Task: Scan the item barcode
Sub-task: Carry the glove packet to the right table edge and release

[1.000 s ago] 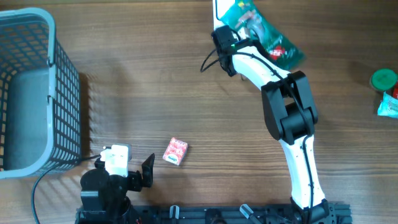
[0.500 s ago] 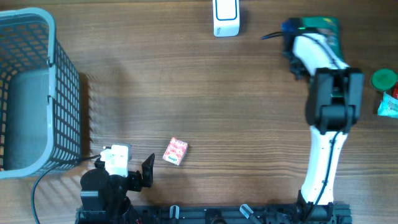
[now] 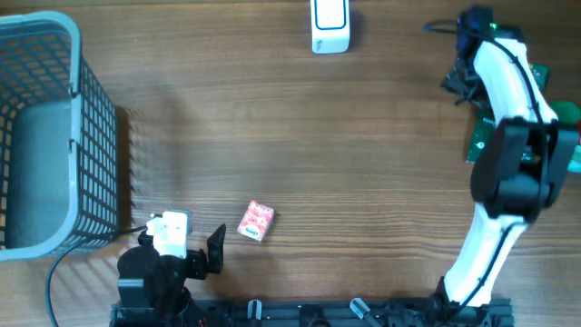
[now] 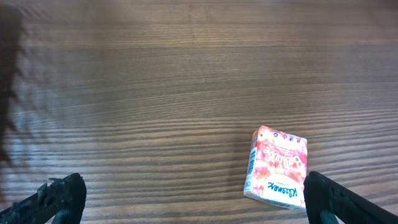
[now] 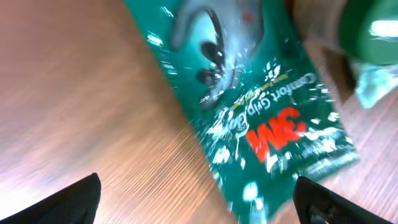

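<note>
Room first: bare wood runs across the whole middle of the surface (image 3: 300, 136), from the grey mesh basket (image 3: 91, 136) that fills the left edge to the right arm (image 3: 508, 136) along the right edge. At the far edge, about midway, lies the white scanner (image 3: 329, 25) with nothing near it. Close to the near edge, left of the middle, lies a small red-and-white tissue pack (image 3: 256, 221), with the left fingers (image 4: 62, 199) spread wide just beside it and touching nothing.

The green packet (image 5: 249, 112) lies near the right edge, toward the far corner. From overhead it is mostly hidden under the arm, with only strips of green showing on either side. In the right wrist view its long axis runs on a slant, from upper left to lower right, with the printed face up. That view is blurred, but it shows a glossy dark green packet, a grey glove pictured at the upper end, a red "3M" and pale "Comfort Grip" lettering lower down. A green lid (image 3: 567, 111) sits just beside it at the right edge.

The right fingers (image 5: 74, 202) stand spread — one tip to each side of the packet, neither pinching it.
</note>
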